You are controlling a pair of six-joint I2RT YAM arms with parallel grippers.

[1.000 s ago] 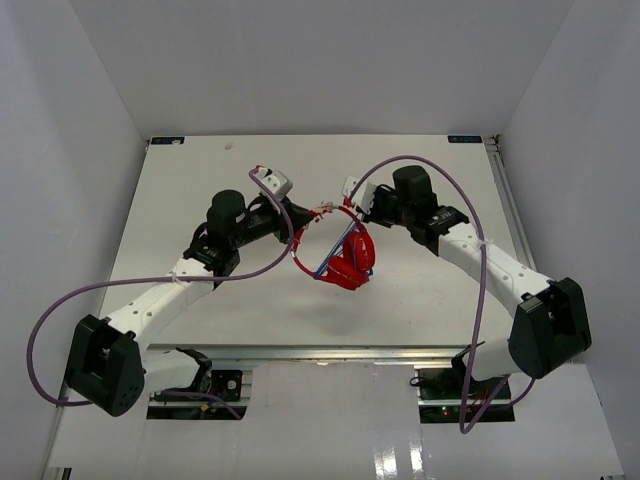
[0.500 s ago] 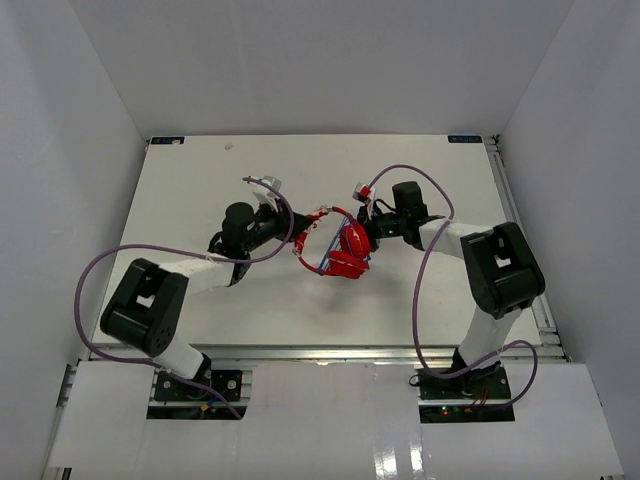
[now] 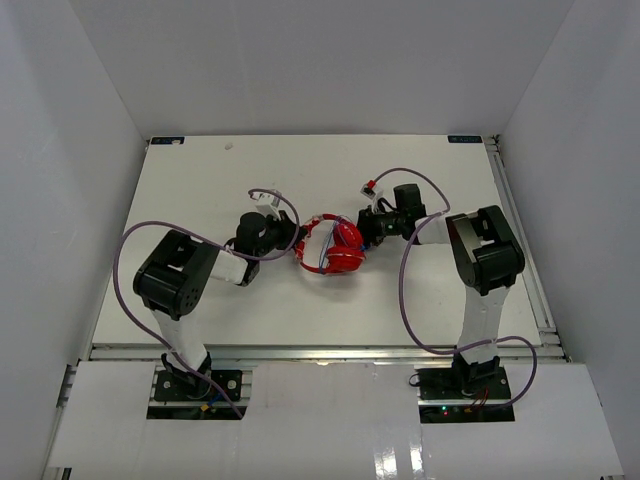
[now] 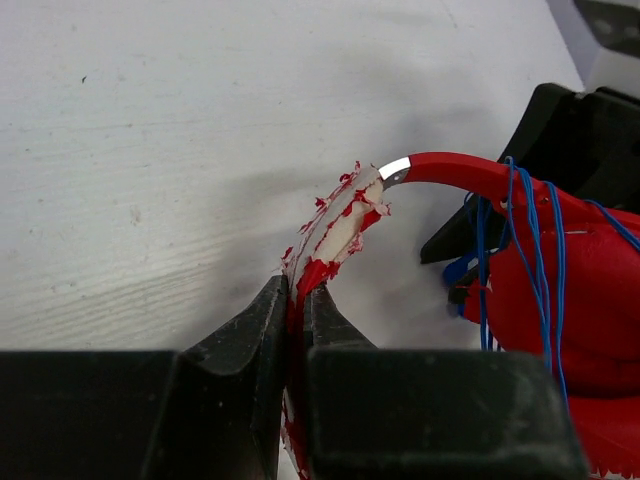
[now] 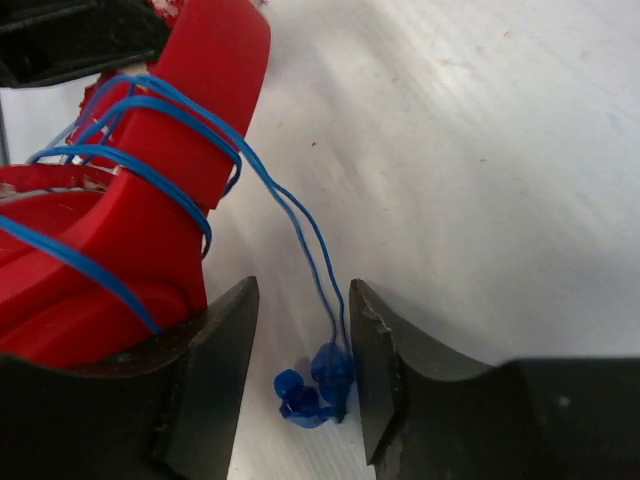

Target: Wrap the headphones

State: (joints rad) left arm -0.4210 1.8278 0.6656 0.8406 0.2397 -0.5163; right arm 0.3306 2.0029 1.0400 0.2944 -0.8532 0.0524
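Observation:
The red headphones (image 3: 335, 247) are held just above the white table between both arms, the blue cable (image 5: 160, 150) wound several times round the earcups and headband. My left gripper (image 4: 296, 300) is shut on the worn, peeling end of the red headband (image 4: 340, 225); it shows in the top view (image 3: 296, 236) at the headphones' left side. My right gripper (image 5: 303, 330) is open at the headphones' right side (image 3: 363, 224). The small blue plug (image 5: 315, 390) is between its fingers, beside the right finger, with two cable strands leading up to the earcup (image 5: 90, 260).
The white table (image 3: 200, 190) is walled on three sides, with a metal rail along its right edge (image 3: 515, 220). Thick purple robot cables (image 3: 410, 290) loop beside each arm. Both arm bases (image 3: 180, 385) stand at the near edge.
Both arms have lowered and drawn in, bringing the headphones down from a raised position to just above the table. The right gripper now sits open round the plug.

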